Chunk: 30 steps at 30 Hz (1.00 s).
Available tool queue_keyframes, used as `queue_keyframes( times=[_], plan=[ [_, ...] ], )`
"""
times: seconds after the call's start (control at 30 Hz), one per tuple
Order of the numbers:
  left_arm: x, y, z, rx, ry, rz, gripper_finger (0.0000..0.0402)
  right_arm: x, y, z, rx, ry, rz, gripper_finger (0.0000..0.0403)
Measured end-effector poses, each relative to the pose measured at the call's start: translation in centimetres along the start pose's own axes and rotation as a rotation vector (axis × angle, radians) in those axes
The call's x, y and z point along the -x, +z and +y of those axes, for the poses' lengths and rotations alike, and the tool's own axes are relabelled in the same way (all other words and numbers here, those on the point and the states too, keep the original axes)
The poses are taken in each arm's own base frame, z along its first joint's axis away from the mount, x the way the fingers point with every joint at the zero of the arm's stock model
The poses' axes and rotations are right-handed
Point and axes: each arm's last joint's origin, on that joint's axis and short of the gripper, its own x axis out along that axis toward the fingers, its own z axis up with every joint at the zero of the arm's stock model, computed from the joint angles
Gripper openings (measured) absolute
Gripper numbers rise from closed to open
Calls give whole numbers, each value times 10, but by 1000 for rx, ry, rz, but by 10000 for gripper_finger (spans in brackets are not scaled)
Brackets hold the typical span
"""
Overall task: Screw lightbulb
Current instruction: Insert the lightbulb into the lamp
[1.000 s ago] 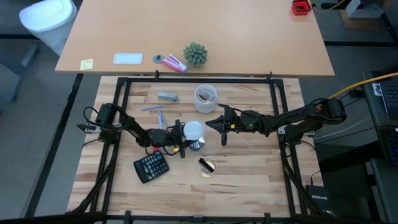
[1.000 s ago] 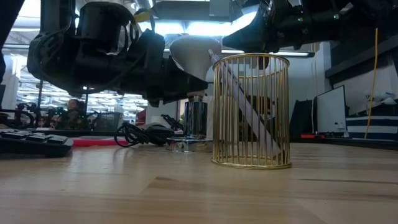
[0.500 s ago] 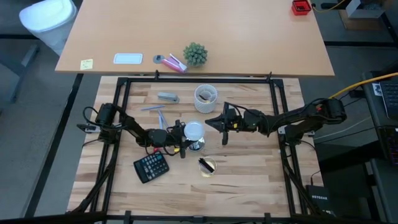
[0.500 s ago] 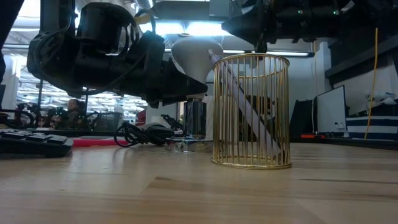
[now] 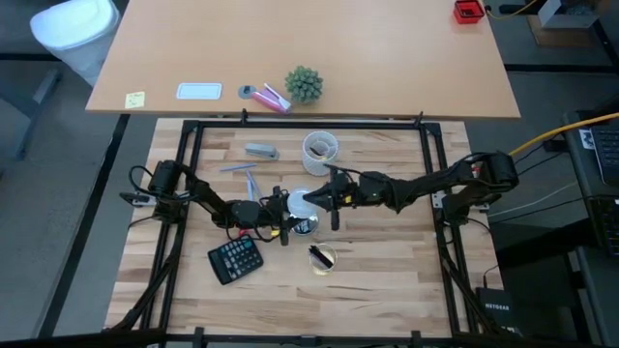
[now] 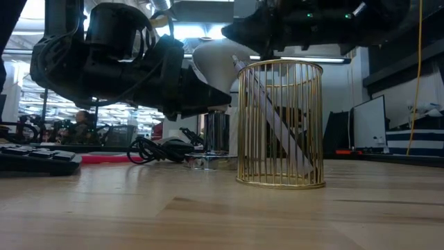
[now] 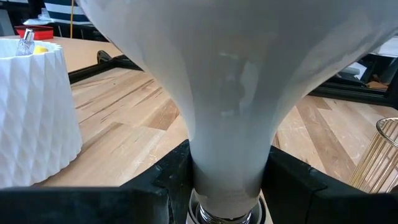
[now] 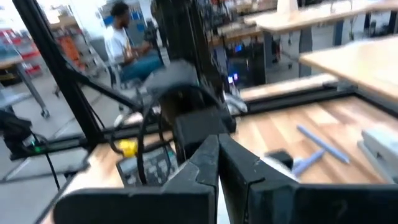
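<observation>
While the left gripper [image 5: 286, 215] clasps the lightbulb [image 5: 302, 202] by its neck above the silver socket [image 6: 216, 141], the bulb stands upright. Just above the bulb, the right gripper [image 5: 332, 199] hovers with fingers pressed together, holding nothing.

White lightbulb [image 5: 301, 202] with grey metal base. Pale striped wood surface [image 5: 387, 261], black-framed. Black calculator [image 5: 235, 260]. Gold wire basket [image 6: 280, 123]. White faceted cup [image 7: 34, 118]. Silver socket [image 6: 216, 135], black cord [image 6: 156, 149]. Green spiky ball [image 5: 303, 84], yellow note [image 5: 134, 99], red box [image 5: 468, 11] along the far tan desk.
</observation>
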Motion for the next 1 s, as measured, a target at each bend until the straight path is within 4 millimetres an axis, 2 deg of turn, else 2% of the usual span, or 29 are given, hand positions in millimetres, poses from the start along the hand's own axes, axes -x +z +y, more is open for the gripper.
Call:
queue_keyframes(
  times=[0.27,0.6,1.0],
  plan=[
    [0,-2,0,-12,3,24,153,-10,-1,0,-3,-30,145,12],
    [0,-2,0,-14,1,18,153,-11,4,0,12,-36,125,12],
    [-1,0,2,-4,6,2,153,13,37,7,100,-36,90,12]
  ],
)
